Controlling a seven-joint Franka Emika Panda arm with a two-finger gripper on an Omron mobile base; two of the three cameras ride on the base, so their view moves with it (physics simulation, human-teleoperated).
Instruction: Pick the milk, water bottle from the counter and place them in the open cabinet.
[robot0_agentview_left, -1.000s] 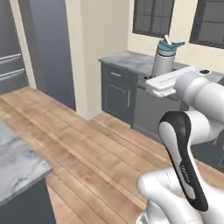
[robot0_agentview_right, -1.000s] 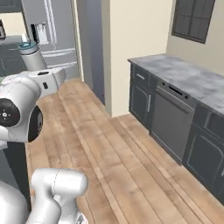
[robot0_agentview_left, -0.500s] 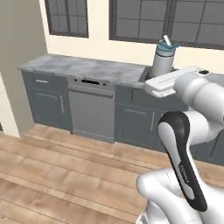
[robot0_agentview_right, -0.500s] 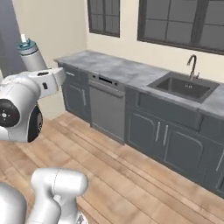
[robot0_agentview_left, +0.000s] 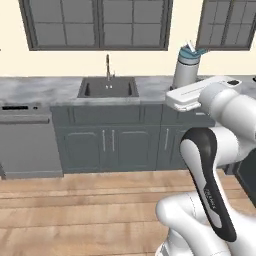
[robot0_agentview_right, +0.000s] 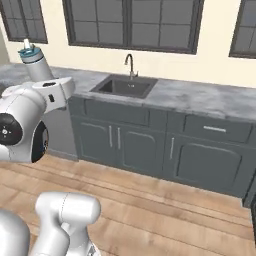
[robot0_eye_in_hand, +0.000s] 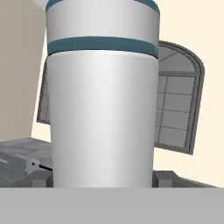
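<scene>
Water bottle (robot0_agentview_left: 186, 71) sits upright in the tool (robot0_eye_in_hand: 103, 183), long axis vertical, teal cap and spout up. In the left base view it's at upper right of frame, rising straight above the white hand; in the right base view (robot0_agentview_right: 38, 66) it's at upper left, leaning a little to the left. Hand view: bottle body (robot0_eye_in_hand: 103, 118) fills the centre, teal band near the top, base down at the bottom edge where the tool is. Tool is closed on the bottle, gripping low on the body; fingertips themselves show on either side of it.

Ahead of the arm: sink (robot0_agentview_left: 108, 88) with tap set in a grey wall worktop (robot0_agentview_right: 210, 100), dark base cupboards below, windows (robot0_agentview_left: 97, 22) above, wood floor (robot0_agentview_right: 165, 210).

Key relation: bottle is already with the tool, so what counts is where the open cabinet lies from it, and I can't tell that; no open wall cabinet among what's ahead. Judgement: carry stage for the bottle, milk not yet dealt with. Keep the bottle upright till the shelf comes up; a tall thing held low could tip.
</scene>
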